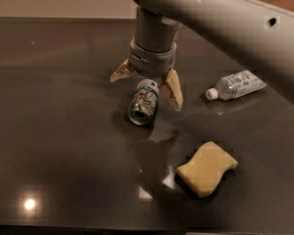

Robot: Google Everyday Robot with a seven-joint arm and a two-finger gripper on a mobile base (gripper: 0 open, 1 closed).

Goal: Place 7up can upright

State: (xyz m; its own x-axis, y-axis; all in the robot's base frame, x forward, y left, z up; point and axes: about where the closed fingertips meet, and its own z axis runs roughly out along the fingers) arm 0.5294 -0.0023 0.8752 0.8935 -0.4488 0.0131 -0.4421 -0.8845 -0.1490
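The 7up can [143,102] lies on its side on the dark table [63,131], its silver end facing the front left, green and red marks on its label. My gripper [146,85] hangs right above the can's far end, open. One tan finger [121,72] is to the can's left and the other finger [173,88] is just to its right. The fingers straddle the can without closing on it.
A clear plastic water bottle with a white cap [234,85] lies on its side to the right. A yellow sponge [206,168] lies at the front right. The large grey arm [225,23] crosses the upper right.
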